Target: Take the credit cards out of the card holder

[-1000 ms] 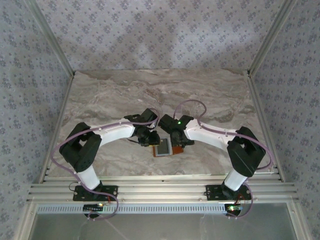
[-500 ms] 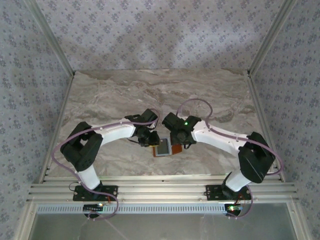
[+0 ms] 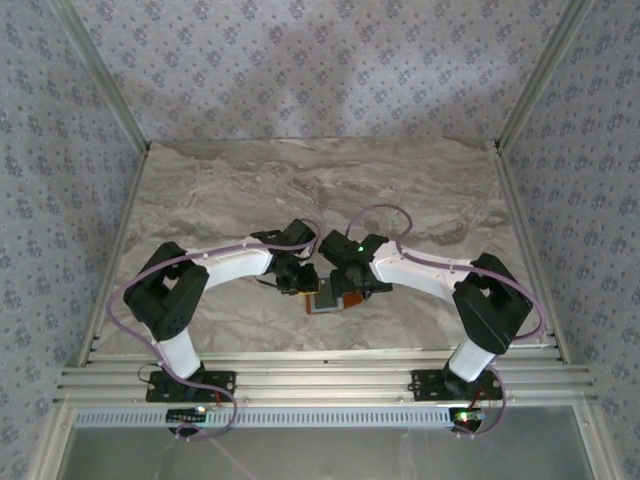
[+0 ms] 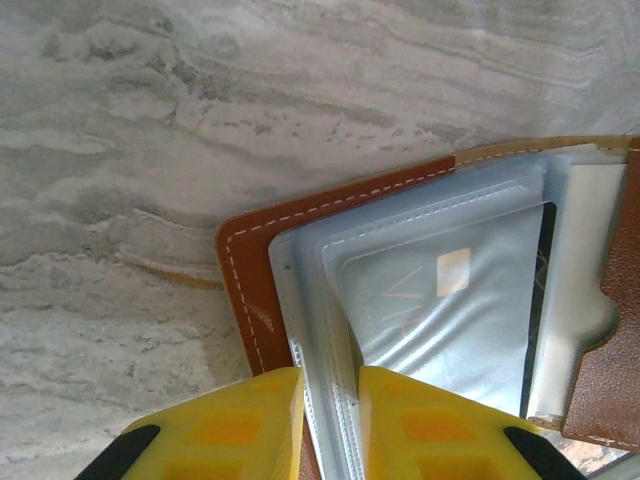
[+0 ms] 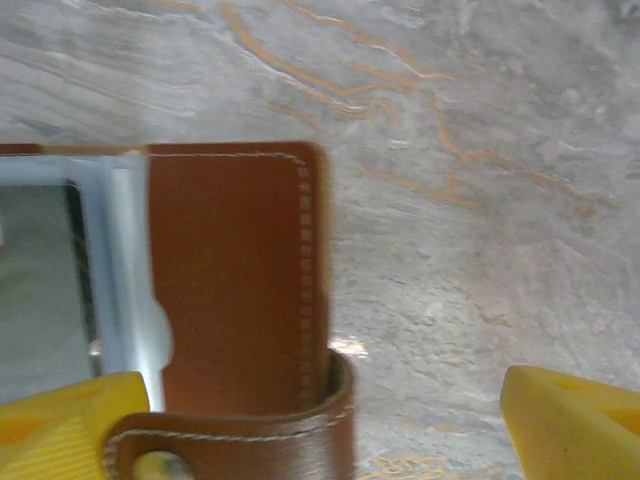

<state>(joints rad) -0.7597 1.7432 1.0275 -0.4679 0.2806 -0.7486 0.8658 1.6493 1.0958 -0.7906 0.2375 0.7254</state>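
Note:
The orange-brown card holder (image 3: 352, 298) lies open on the marble table between both arms. In the left wrist view its leather cover (image 4: 250, 280) carries clear sleeves, and a pale silvery credit card (image 4: 450, 320) with a small chip sits inside one. A thin dark edge shows along that card's right side. My left gripper (image 4: 330, 425) is part shut over the sleeves' left edge, its yellow fingers (image 4: 230, 435) still apart. My right gripper (image 5: 320, 430) stands open and wide over the holder's right flap (image 5: 230, 280). The snap tab (image 5: 240, 440) curls up between its fingers (image 5: 570, 415).
The marble table (image 3: 250, 190) stretches away behind the arms, bounded by patterned walls and aluminium rails (image 3: 320, 385) at the near edge. Bare marble (image 5: 480, 200) lies to the right of the holder's flap.
The right arm's elbow shifted slightly to the right, then back, while its gripper stayed over the card holder. The left arm and the holder have stayed in place.

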